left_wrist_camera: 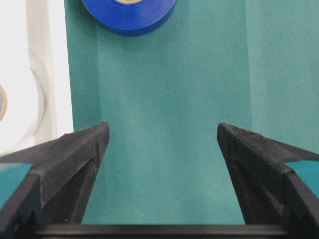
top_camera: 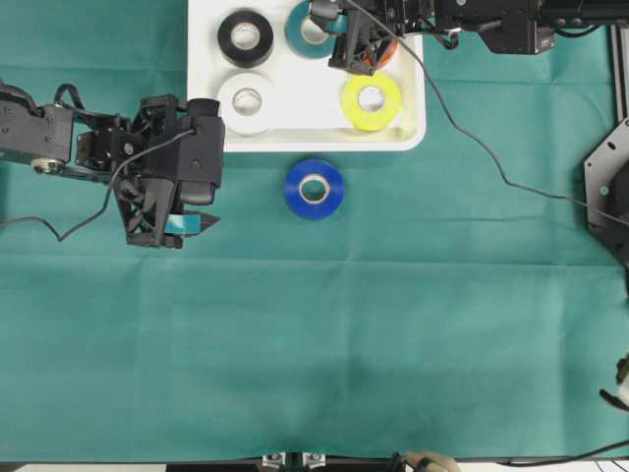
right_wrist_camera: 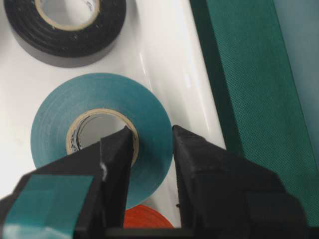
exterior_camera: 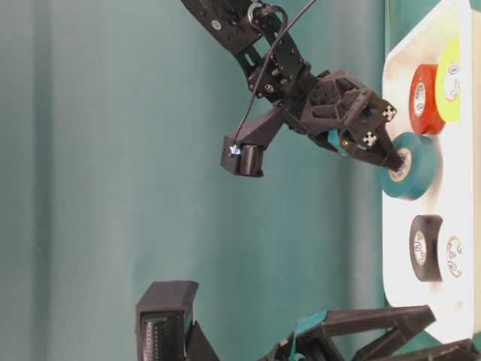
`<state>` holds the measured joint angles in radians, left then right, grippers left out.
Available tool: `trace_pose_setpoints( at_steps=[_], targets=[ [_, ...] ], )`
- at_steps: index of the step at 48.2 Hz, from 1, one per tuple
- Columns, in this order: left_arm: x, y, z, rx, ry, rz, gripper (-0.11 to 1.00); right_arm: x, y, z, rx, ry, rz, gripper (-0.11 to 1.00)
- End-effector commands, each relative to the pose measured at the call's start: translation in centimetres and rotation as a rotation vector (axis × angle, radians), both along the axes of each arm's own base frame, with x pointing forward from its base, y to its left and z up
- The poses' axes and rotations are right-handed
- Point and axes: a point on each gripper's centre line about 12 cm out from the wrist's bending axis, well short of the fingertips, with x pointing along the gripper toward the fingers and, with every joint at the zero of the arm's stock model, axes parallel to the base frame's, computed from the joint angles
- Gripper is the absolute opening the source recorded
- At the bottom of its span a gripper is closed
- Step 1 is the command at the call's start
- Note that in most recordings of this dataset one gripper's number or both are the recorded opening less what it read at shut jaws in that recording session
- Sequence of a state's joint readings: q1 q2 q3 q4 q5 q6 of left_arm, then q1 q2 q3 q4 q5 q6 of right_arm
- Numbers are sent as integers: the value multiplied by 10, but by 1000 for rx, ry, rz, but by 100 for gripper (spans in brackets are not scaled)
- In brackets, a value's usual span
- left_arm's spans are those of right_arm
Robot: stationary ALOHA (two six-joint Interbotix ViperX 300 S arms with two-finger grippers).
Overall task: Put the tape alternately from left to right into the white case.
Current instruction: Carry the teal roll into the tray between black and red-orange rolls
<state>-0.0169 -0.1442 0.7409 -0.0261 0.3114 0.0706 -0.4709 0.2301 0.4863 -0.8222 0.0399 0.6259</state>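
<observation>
The white case (top_camera: 295, 138) holds a black roll (top_camera: 246, 37), a white roll (top_camera: 247, 101), a yellow roll (top_camera: 371, 99) and an orange-red roll (top_camera: 381, 54). My right gripper (right_wrist_camera: 152, 132) is shut on the teal roll (right_wrist_camera: 99, 92), one finger inside its core and one outside. That roll (exterior_camera: 417, 169) sits a little higher than the others, over the case's back row. The blue roll (top_camera: 314, 188) lies on the cloth in front of the case. My left gripper (left_wrist_camera: 163, 130) hangs open and empty, short of the blue roll (left_wrist_camera: 129, 17).
Green cloth covers the table. The case's rim (left_wrist_camera: 55, 74) runs close along the left gripper's left finger. The right arm's cable (top_camera: 462, 128) trails across the cloth right of the case. A metal frame (top_camera: 604, 177) stands at the right edge.
</observation>
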Motion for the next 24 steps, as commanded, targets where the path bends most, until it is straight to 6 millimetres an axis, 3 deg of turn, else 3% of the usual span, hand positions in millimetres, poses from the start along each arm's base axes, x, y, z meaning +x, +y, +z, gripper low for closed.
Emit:
trace_pose_setpoints(
  at_steps=[1,5,14,20,24],
  targets=[
    [2,-1,7,1,-26,-4,68,4,-3,15,-19,-33,-3,24],
    [2,-1,7,1,-26,-4,68,5,-3,15,-17,-35,-3,28],
    [2,-1,7,1,-26,-4,68,3,-3,21,-23,-47,-4,81],
    [2,-1,7,1,-26,-4,68,2,-2,27,-28,-59,-2,70],
    [2,-1,7,1,-26,-4,68,1,-2,29,-28,-64,-3,70]
  ],
)
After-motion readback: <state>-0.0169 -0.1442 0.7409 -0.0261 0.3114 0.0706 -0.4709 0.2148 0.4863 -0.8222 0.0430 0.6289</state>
